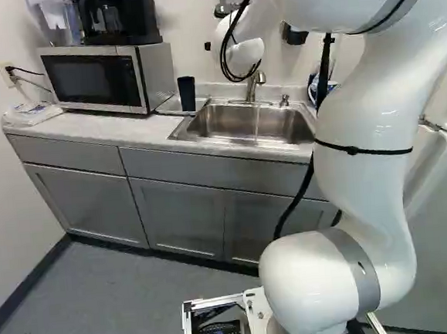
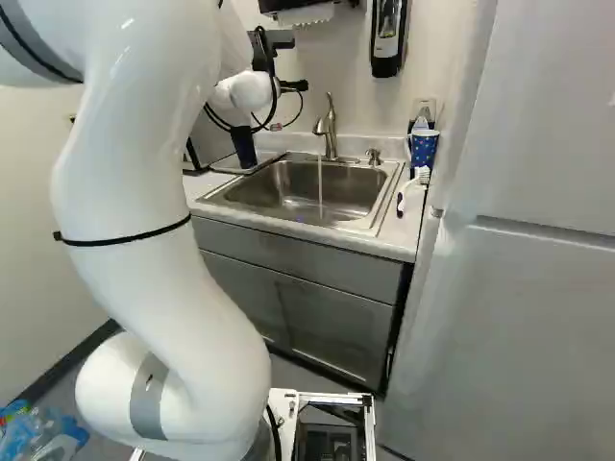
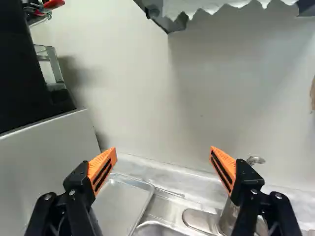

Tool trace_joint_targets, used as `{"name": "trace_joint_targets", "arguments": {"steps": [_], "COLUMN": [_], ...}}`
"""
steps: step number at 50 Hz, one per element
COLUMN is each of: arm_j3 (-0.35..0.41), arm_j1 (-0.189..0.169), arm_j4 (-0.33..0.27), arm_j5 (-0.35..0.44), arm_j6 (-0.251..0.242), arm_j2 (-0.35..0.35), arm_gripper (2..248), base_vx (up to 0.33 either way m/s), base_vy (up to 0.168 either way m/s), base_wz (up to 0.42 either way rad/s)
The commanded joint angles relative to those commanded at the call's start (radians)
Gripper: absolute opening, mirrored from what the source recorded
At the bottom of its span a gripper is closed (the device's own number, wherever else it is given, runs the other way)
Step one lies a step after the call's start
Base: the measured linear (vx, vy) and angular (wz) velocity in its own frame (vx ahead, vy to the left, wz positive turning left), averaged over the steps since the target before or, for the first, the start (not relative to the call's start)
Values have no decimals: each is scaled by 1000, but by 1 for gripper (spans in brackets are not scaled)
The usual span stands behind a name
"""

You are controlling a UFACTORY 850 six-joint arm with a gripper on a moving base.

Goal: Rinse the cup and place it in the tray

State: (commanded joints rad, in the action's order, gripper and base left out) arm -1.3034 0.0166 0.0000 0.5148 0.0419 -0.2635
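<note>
The dark cup [image 1: 187,94] stands at the tray [image 1: 166,106], beside the microwave; the right base view shows the cup [image 2: 243,146] partly behind my arm. My gripper [image 2: 292,85] is up near the wall, above the back of the sink, largely hidden by the wrist there. In the wrist view the gripper [image 3: 164,156] is spread wide, nothing between its orange pads. Below and ahead of it lies part of the tray [image 3: 120,201], with no cup on the part that shows. A thin stream of water falls from the faucet [image 2: 327,130] into the sink [image 2: 288,189].
The microwave [image 1: 96,78] stands left of the sink with a black appliance [image 1: 119,19] on top. Right of the sink are a blue dotted cup [image 2: 423,149] and a brush [image 2: 413,190]. A soap dispenser [image 2: 388,38] hangs on the wall; a fridge [image 2: 509,288] stands at the right.
</note>
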Motion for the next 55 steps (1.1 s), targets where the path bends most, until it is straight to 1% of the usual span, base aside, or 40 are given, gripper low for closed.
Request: {"name": "trace_joint_targets", "arguments": {"steps": [19,37,55], "arm_j3": [-93,-171,-208], "arm_j1": [-28,-52,-75], "arm_j4": [0,0,0], "arm_j5": [-85,-148,-202], "arm_j6": [0,0,0], "arm_j2": [-48,-83,-85], "arm_gripper": [247,247,247], "base_vx": [0,0,0], "base_vy": [0,0,0], "base_wz": [0,0,0]}}
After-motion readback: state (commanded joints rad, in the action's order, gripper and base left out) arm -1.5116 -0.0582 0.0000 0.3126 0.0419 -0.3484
